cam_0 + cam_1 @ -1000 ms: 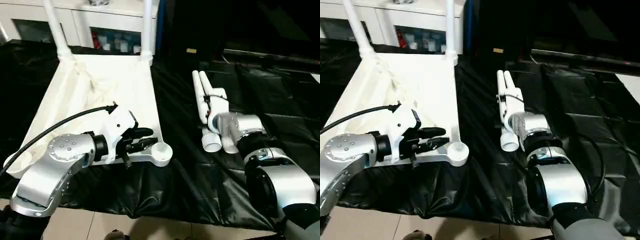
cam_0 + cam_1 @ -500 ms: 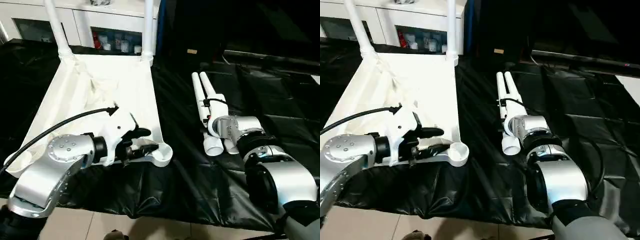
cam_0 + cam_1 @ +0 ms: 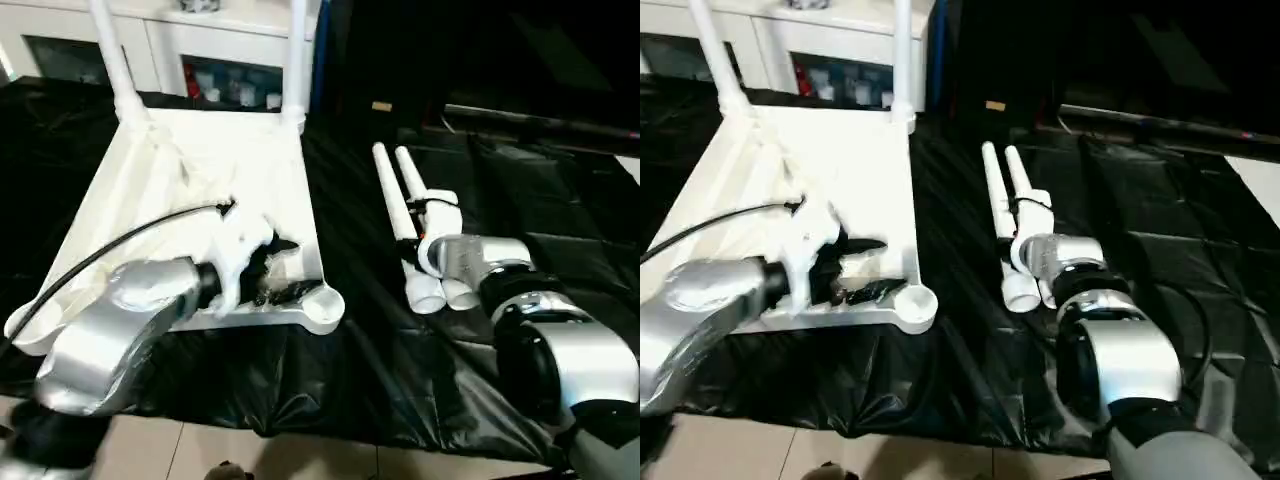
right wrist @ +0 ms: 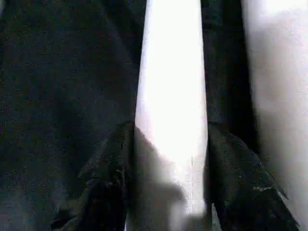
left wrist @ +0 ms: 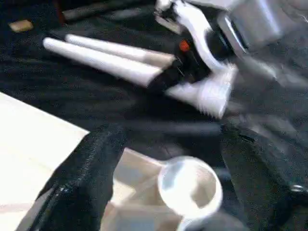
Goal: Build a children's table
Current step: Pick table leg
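Since the earlier frames the left gripper [image 3: 275, 270] has opened wider over the near right corner of the table top [image 3: 200, 190], and the two loose legs [image 3: 400, 205] have shifted with the right gripper [image 3: 432, 225] on them.

At present the table top lies upside down on the black-covered counter [image 3: 560, 210], ribs up, so its corner sockets face upward to take legs. Two legs already stand in the far corners, at about 11 and 1 o'clock. The near right socket [image 5: 190, 185] is bare, at roughly 4 o'clock from the table's middle. In the left wrist view the left gripper's fingers [image 5: 86, 178] stand spread, one to each side of that socket, seemingly to steady the corner.

At about 3 o'clock from the top, well apart from it, the two loose legs lie side by side with their flared ends toward the robot. In the right wrist view the right gripper's fingers [image 4: 108, 178] pinch one leg [image 4: 171, 96] from both sides, probably to lift it toward the open socket.
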Robot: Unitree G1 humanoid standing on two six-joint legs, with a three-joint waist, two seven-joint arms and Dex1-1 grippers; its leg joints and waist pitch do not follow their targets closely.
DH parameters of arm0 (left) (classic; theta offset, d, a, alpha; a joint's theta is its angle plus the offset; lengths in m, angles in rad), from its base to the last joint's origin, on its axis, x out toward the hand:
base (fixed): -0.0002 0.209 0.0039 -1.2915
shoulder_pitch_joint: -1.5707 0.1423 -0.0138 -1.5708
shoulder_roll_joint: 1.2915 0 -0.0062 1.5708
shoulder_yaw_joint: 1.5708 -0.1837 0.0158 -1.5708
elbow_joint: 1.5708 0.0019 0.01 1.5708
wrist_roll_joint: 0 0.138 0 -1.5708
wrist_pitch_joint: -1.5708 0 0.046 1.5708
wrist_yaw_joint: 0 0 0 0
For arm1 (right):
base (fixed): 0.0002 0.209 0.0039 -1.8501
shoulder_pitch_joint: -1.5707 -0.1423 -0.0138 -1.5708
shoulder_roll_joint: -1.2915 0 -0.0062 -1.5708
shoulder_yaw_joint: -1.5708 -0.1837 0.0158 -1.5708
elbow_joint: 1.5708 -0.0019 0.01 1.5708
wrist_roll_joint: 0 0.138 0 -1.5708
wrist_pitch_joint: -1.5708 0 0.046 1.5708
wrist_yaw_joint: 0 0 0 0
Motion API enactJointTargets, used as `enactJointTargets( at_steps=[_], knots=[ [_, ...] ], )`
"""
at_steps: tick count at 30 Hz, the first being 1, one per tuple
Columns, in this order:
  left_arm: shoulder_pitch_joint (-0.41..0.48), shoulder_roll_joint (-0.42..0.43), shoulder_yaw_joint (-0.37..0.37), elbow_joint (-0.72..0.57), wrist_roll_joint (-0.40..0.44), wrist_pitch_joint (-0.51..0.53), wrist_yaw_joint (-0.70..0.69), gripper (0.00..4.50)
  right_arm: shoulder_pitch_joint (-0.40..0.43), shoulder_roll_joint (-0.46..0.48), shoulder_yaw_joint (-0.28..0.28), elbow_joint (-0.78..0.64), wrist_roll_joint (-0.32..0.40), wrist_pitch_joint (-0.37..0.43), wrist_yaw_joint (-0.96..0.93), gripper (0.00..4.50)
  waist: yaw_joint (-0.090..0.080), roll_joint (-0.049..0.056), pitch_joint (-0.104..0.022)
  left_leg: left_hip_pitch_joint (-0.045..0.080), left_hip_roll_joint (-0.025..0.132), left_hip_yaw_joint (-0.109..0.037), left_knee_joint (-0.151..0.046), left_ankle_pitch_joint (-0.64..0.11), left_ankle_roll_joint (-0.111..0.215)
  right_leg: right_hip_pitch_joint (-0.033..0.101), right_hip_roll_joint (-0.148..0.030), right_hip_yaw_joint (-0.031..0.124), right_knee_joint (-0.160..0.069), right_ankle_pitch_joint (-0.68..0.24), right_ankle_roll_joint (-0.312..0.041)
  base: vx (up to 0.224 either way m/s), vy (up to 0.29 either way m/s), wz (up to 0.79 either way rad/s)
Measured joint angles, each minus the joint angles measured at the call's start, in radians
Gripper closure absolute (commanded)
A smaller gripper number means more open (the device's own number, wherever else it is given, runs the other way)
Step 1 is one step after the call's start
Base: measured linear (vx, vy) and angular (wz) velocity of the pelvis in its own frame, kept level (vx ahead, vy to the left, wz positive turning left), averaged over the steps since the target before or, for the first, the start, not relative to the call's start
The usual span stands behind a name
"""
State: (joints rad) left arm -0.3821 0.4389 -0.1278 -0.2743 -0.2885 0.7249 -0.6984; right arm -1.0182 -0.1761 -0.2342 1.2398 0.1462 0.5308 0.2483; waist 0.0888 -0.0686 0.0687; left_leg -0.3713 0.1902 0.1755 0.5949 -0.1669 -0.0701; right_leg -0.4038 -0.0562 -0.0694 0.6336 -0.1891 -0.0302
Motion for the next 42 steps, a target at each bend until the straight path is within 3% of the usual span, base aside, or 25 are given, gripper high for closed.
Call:
enactJointTargets(
  at_steps=[4, 9, 14, 19, 22, 33, 36, 42],
  knots=[
    [-0.066, -0.102, 0.027, 0.083, -0.003, 0.000, 0.082, 0.10, 0.000, 0.005, -0.035, -0.043, 0.067, 0.005, 0.110, 2.66, 0.001, 0.000, 0.000, -0.001, 0.000, 0.000, 0.001, 0.000, 0.000, 0.000, 0.000, 0.000, 0.000, 0.000, 0.000, 0.000, 0.000, 0.00],
    [-0.121, -0.201, 0.077, 0.173, -0.040, 0.021, 0.160, 0.00, 0.047, -0.009, -0.063, -0.169, 0.139, 0.020, 0.258, 2.67, 0.005, 0.006, 0.002, -0.002, 0.000, -0.001, 0.001, 0.000, 0.001, 0.000, 0.000, -0.001, -0.001, 0.000, -0.001, 0.000, 0.000, 0.00],
    [-0.238, -0.356, 0.206, 0.315, -0.145, 0.063, 0.259, 0.00, 0.185, -0.021, -0.050, -0.443, 0.250, 0.133, 0.436, 2.68, 0.022, 0.013, 0.004, -0.003, 0.000, -0.001, 0.002, -0.001, 0.002, 0.001, 0.000, -0.001, -0.003, 0.001, -0.001, 0.000, 0.000, 0.00],
    [-0.339, -0.454, 0.357, 0.437, -0.282, 0.072, 0.331, 0.00, 0.345, -0.029, -0.013, -0.751, 0.382, 0.256, 0.555, 2.68, 0.030, 0.020, 0.005, -0.002, 0.000, -0.002, 0.002, -0.001, 0.002, 0.001, 0.000, -0.002, -0.003, 0.001, -0.001, 0.000, 0.000, 0.00],
    [-0.357, -0.493, 0.396, 0.448, -0.362, 0.107, 0.333, 0.00, 0.404, -0.028, 0.006, -0.885, 0.448, 0.317, 0.592, 2.68, 0.030, 0.024, 0.005, -0.001, 0.000, -0.002, 0.002, -0.001, 0.002, 0.001, 0.000, -0.002, -0.003, 0.001, -0.001, 0.000, 0.000, 0.00],
    [-0.359, -0.543, 0.399, 0.439, -0.415, 0.193, 0.389, 0.00, 0.458, -0.010, 0.018, -1.097, 0.527, 0.402, 0.587, 2.68, 0.054, 0.025, 0.005, -0.002, 0.000, -0.002, 0.002, -0.001, 0.002, 0.002, 0.000, -0.002, -0.004, 0.001, 0.000, 0.000, 0.000, 0.00],
    [-0.359, -0.547, 0.412, 0.423, -0.412, 0.193, 0.427, 0.00, 0.462, -0.005, 0.032, -1.115, 0.522, 0.401, 0.563, 2.68, 0.055, 0.024, 0.005, -0.002, 0.000, -0.002, 0.002, -0.001, 0.002, 0.002, 0.000, -0.002, -0.006, 0.002, 0.001, 0.000, 0.000, 0.00],
    [-0.361, -0.566, 0.437, 0.400, -0.403, 0.164, 0.524, 0.56, 0.462, 0.021, 0.101, -1.152, 0.462, 0.368, 0.483, 2.68, 0.054, 0.024, 0.005, -0.003, 0.000, -0.002, 0.001, -0.001, 0.002, 0.002, 0.000, -0.002, -0.007, 0.001, 0.003, 0.000, 0.000, 0.00]
  ],
)
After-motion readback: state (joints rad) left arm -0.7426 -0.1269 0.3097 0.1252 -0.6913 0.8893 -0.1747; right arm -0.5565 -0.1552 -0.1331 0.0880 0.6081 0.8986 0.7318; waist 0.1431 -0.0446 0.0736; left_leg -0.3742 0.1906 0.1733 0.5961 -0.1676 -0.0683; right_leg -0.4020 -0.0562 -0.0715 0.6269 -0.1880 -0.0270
